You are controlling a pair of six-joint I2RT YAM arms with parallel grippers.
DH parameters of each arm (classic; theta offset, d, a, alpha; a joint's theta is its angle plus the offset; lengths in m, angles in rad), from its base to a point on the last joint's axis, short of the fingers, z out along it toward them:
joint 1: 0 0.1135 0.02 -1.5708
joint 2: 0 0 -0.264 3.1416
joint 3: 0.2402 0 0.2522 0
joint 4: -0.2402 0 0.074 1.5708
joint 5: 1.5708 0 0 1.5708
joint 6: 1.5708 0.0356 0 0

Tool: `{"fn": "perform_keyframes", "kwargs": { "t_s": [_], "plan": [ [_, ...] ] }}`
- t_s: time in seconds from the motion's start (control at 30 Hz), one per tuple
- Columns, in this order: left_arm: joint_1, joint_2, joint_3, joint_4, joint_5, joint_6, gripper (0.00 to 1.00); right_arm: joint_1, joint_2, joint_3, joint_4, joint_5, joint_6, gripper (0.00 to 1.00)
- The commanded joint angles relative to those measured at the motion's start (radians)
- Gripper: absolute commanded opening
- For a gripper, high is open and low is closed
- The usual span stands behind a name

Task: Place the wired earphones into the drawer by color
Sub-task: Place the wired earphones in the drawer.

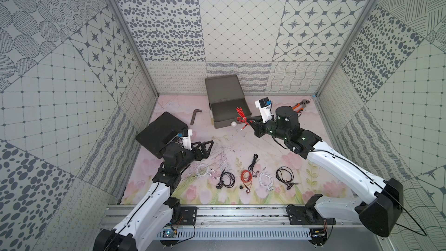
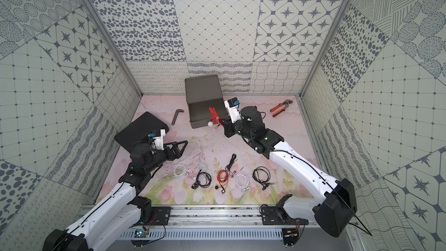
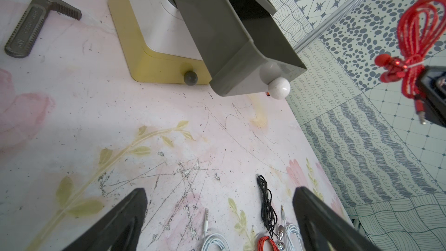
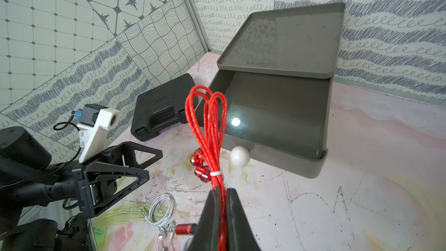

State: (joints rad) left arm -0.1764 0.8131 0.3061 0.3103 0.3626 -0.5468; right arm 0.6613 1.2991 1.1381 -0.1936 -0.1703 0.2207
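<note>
Nearest us, loose coils of wired earphones (image 1: 245, 173) in white, black and red lie along the bench's (image 1: 173, 107) front edge. At the left edge sits a black case (image 1: 156, 129); beside it our left hand (image 1: 209, 150) hovers released, holding nothing. Behind lies an L-shaped metal bar (image 1: 193, 116). At the back edge stands the drawer unit (image 1: 223, 88), its grey top drawer (image 1: 226, 111) pulled out, white ball knob (image 1: 233, 124) forward. Our right hand (image 1: 249, 119) is clenched on a red earphone bundle (image 1: 241, 113), raised near that drawer's front. A pair of orange-handled pliers (image 1: 299, 107) lies in the back right corner.
</note>
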Motion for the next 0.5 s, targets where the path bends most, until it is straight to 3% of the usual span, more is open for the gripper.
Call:
{"fn": "perform_keyframes", "kwargs": {
  "t_s": [0.0, 0.47],
  "plan": [
    [-0.003, -0.001, 0.006, 0.047, 0.010, 0.021, 0.99, 0.004, 0.078, 0.086, 0.075, 0.020, -0.047, 0.00],
    [-0.004, 0.004, 0.007, 0.040, -0.002, 0.025, 0.99, 0.016, 0.413, 0.337, 0.087, 0.081, -0.151, 0.00]
  ]
}}
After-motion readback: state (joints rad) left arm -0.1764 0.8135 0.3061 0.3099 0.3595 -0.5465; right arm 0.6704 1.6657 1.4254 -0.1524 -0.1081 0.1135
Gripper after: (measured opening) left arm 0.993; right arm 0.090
